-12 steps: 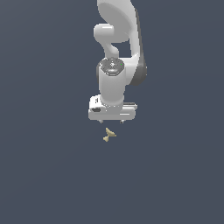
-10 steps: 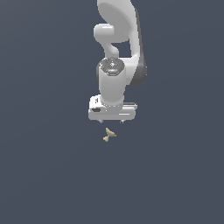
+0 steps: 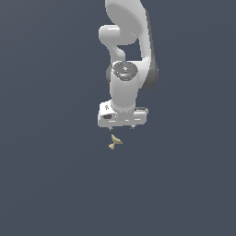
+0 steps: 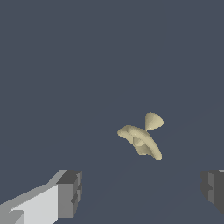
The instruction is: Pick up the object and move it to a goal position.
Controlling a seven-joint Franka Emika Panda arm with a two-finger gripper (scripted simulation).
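The object (image 3: 115, 142) is a tiny pale yellow-tan bent piece lying on the dark grey floor, just in front of and below the white gripper (image 3: 121, 127). In the wrist view the object (image 4: 142, 137) shows as a curved, angular shape ahead of the two dark fingertips (image 4: 70, 194), which stand wide apart with nothing between them. The gripper (image 4: 142, 192) is open and hovers above the floor, apart from the object. The white arm rises behind it in the exterior view.
A plain dark grey surface (image 3: 50, 175) fills both views. The arm's white links (image 3: 126, 50) stand at the back of the exterior view.
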